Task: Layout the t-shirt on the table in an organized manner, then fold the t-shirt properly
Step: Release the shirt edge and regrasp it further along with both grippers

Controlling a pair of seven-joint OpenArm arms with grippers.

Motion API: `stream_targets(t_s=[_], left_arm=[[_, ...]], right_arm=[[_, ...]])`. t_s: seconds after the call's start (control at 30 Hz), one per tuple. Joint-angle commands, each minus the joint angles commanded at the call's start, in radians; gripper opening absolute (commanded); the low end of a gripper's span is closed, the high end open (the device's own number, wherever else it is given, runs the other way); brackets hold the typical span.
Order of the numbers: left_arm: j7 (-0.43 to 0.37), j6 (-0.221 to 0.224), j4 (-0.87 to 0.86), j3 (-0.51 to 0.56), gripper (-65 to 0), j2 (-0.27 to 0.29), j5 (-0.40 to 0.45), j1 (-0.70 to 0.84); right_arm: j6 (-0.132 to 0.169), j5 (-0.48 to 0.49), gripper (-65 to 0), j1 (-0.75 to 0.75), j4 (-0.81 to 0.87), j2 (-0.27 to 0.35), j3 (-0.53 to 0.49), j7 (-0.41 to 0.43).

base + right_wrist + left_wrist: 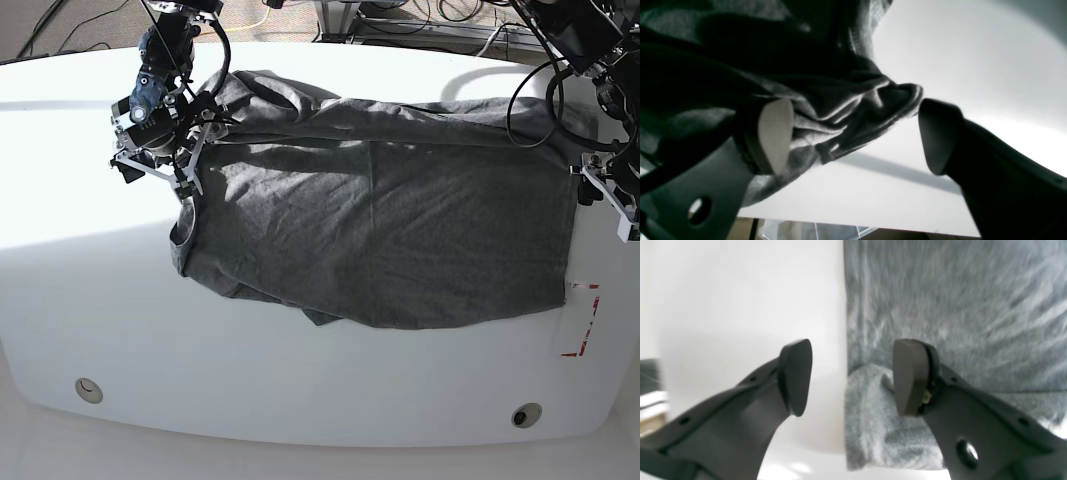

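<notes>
Laying out half done: t-shirt [380,230] mostly flat on bench [300,390], sleeve end bunched, unfolded; left gripper [851,376] apart, right gripper [855,133] apart around bunched cloth.

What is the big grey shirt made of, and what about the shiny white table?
The dark heather-grey t-shirt looks like soft knit cloth: it wrinkles, bunches in folds, and shows fuzzy flecked fibres in the left wrist view. The glossy white table looks like smooth hard plastic or laminate, judging by its bright glare and reflections, though the exact material is unclear.
</notes>
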Motion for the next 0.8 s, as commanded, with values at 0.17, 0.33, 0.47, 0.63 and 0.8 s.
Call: stream_targets(t_s=[0.17,0.33,0.47,0.63,0.8], left_arm=[[-0.002,0.0,0.011,0.003,-29.2,0.0,0.0,0.0],[-0.051,0.0,0.008,0.003,-29.2,0.0,0.006,0.005],[-0.127,0.0,0.006,0.029,-30.3,0.002,0.008,0.041],[-0.25,0.0,0.006,0.121,-47.1,0.0,0.009,0.098],[-0.342,0.0,0.006,0.196,-57.1,0.0,0.078,0.133]], right_arm=[[0.0,0.143,-8.1,-0.025,-0.002,0.044,0.003,0.058],[0.0,0.216,-8.1,-0.018,-0.003,0.078,0.003,0.068],[0.0,0.267,-8.2,0.005,-0.005,0.089,0.002,0.103],[0.0,0.273,-19.8,0.044,-0.008,0.087,0.002,0.106],[0.0,0.273,-48.2,0.098,-0.043,0.081,-0.002,0.107]])
